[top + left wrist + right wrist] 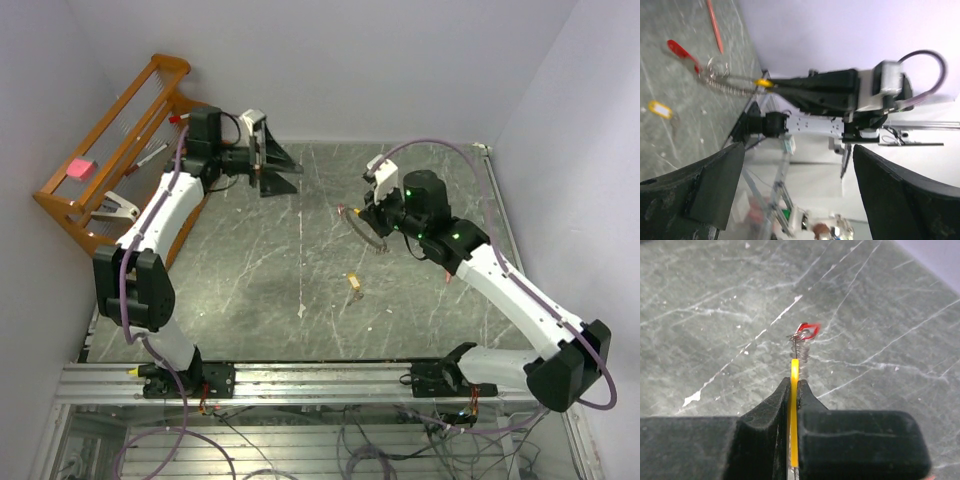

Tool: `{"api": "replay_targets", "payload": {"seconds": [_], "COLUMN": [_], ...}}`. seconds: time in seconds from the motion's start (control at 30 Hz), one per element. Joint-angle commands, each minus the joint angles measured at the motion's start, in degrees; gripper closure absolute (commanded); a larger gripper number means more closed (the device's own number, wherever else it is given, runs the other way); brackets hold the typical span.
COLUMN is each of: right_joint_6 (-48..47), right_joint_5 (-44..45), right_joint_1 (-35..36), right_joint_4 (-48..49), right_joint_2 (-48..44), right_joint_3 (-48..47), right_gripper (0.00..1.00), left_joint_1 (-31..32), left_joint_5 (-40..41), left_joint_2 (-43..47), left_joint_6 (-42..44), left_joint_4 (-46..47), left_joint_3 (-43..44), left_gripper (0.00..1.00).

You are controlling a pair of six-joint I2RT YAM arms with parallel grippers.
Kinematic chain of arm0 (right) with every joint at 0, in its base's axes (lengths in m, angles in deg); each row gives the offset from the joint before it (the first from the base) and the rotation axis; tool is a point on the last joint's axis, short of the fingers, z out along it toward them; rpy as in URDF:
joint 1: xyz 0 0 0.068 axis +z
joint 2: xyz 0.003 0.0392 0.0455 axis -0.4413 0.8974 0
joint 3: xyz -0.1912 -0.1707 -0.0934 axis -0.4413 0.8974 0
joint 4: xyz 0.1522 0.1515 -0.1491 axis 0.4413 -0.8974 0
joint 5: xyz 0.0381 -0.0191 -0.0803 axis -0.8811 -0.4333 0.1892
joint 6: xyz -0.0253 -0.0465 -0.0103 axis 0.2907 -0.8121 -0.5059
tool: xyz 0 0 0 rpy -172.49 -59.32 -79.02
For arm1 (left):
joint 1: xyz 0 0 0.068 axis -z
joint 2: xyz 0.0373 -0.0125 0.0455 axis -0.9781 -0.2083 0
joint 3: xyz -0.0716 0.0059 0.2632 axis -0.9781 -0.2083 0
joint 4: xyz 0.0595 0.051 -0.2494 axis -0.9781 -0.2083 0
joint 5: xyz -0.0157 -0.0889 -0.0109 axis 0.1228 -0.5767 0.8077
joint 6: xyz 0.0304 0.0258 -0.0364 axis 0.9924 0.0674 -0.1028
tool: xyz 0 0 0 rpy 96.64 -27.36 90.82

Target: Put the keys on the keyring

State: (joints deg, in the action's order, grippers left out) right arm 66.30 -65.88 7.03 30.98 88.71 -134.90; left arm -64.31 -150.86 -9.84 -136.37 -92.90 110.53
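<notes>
left gripper (800, 195): wide open, empty, raised at the tabletop's (250, 270) far left | right gripper (794, 387): clamped on the keyring's (801, 349) yellow tag (794, 415) | red key (809, 331): at the ring's far end, whether threaded unclear | brass key (354, 284): flat on tabletop, near ring, apart

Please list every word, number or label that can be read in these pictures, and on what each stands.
None can be read. The white patch on the small yellow-headed key is too blurred; the yellow plastic tag of the silvery coiled keyring and the pink block on the orange wooden rack show no writing.
</notes>
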Motion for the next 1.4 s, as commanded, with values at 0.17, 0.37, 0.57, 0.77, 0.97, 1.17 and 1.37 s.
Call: {"api": "replay_targets", "payload": {"seconds": [0.17, 0.37, 0.57, 0.77, 0.97, 1.17, 1.37], "right_joint_6": [0.05, -1.30, -1.49, -0.17, 0.77, 4.94, 14.91], "right_joint_5": [6.18, 6.34, 8.87, 10.24, 15.97, 16.27, 6.31], "right_joint_1": [3.80, 4.01, 3.88, 2.90, -1.31, -5.43, -8.76], "right_joint_4": [3.83, 5.45, 8.80, 7.10, 3.10, 2.89, 1.62], "right_joint_2": [6.52, 11.18, 15.12, 18.51, 14.63, 9.24, 11.88], "right_joint_3": [2.10, 3.11, 4.19, 2.37, 2.29, 2.15, 0.33], "right_gripper": [1.00, 1.00, 1.00, 0.75, 0.04, 0.00, 0.00], "left_joint_1": [-7.22, -9.58, -9.63, -9.63, -9.76, -10.07, -10.31], "left_joint_5": [5.10, 11.67, 19.51, 23.29, 25.74, 28.75, 38.38], "left_joint_2": [1.29, 1.63, 3.66, 4.79, 4.84, 5.49, 6.76], "left_joint_6": [11.79, 23.65, 31.31, 34.60, 36.22, 38.25, 42.98], "left_joint_4": [-10.76, -22.17, -27.20, -29.48, -30.53, -30.95, -32.83], "left_joint_3": [7.78, 15.41, 16.64, 17.59, 18.49, 19.37, 20.15], "left_gripper": [0.00, 0.00, 0.00, 0.00, 0.00, 0.00, 0.00]}}
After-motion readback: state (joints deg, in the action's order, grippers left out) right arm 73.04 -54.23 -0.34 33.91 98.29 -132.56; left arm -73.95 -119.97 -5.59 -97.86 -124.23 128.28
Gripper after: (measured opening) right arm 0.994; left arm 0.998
